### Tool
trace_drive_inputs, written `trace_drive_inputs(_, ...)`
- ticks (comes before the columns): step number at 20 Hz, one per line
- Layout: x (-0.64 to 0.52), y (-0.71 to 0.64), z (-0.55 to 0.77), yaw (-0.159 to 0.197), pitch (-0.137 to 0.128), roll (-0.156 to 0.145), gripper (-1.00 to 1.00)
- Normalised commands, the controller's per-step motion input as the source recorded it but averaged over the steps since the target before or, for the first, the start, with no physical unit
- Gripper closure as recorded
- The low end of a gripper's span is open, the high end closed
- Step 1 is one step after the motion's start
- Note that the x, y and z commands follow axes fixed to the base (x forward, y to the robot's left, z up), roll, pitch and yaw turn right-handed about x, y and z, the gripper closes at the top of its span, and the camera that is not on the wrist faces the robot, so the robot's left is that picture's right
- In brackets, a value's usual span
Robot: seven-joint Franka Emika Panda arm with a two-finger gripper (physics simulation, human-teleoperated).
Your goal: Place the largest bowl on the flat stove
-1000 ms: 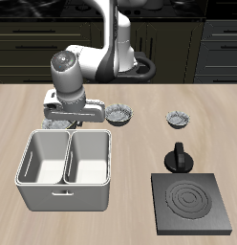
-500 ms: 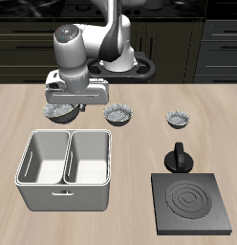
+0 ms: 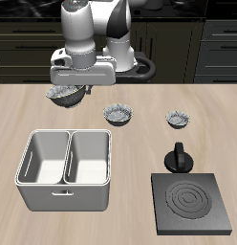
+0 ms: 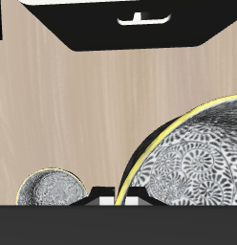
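Observation:
The largest bowl (image 3: pixel 61 94), grey-white with a smooth rim, hangs tilted above the table's back area, and my gripper (image 3: pixel 80 89) is shut on its rim. In the wrist view the bowl (image 4: pixel 192 158) shows its patterned inside close to my gripper (image 4: pixel 116 197). The flat stove (image 3: pixel 194 203), a dark square plate with ring marks, lies near the table's front edge, far from the bowl. Its black knob (image 3: pixel 179 157) stands just behind the plate. Nothing sits on the stove.
Two smaller bowls (image 3: pixel 118 115) (image 3: pixel 178 119) rest on the table farther back; one of them (image 4: pixel 49 189) shows in the wrist view. A grey two-compartment bin (image 3: pixel 63 196) stands below the raised bowl, toward the front edge.
My gripper has risen with the largest bowl, lifting it off the table and carrying it a little farther back. The other bowls, bin and stove have not moved.

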Motion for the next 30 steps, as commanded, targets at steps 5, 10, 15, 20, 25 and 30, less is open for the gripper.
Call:
trace_drive_inputs(5, 0.07, 0.24, 0.39, 0.028, -0.046, 0.015, 1.00)
trace_drive_inputs(10, 0.10, 0.25, 0.23, 0.013, -0.011, 0.010, 1.00)
trace_drive_inputs(15, 0.21, 0.37, 0.12, 0.002, 0.003, -0.004, 1.00)
trace_drive_inputs(20, 0.16, 0.34, 0.08, -0.014, 0.006, -0.007, 1.00)
trace_drive_inputs(25, 0.16, 0.60, 0.19, -0.008, 0.005, 0.037, 1.00)
trace_drive_inputs(30, 0.24, 0.75, 0.21, -0.005, -0.004, 0.037, 1.00)
